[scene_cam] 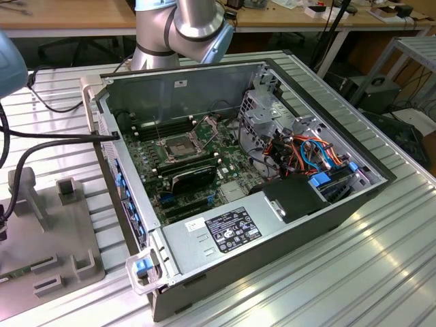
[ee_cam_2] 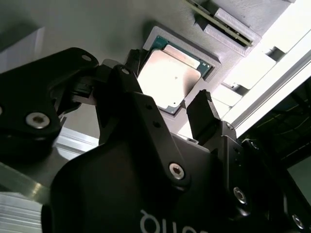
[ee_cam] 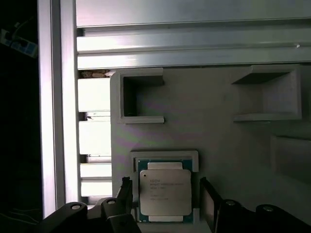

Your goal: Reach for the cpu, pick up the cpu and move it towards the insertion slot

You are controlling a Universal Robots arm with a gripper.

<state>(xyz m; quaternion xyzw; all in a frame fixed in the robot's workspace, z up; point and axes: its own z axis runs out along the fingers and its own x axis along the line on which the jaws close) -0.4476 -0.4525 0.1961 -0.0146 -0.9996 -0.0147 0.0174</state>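
Black gripper (ee_cam_2: 169, 81), spread, straddles square silvery cpu (ee_cam: 165, 193).

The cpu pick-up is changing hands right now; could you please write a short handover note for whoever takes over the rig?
Claw: open, one finger on each side of the cpu, not closed on it, as both wrist views show.
Cpu: lies flat in its recess on the grey fixture plate, not lifted.
Insertion slot: on the motherboard inside the open computer case, dark centre bare, seen in the exterior view.
Done: the reach to the cpu.
Left: grasp, lift, and the move towards the insertion slot.
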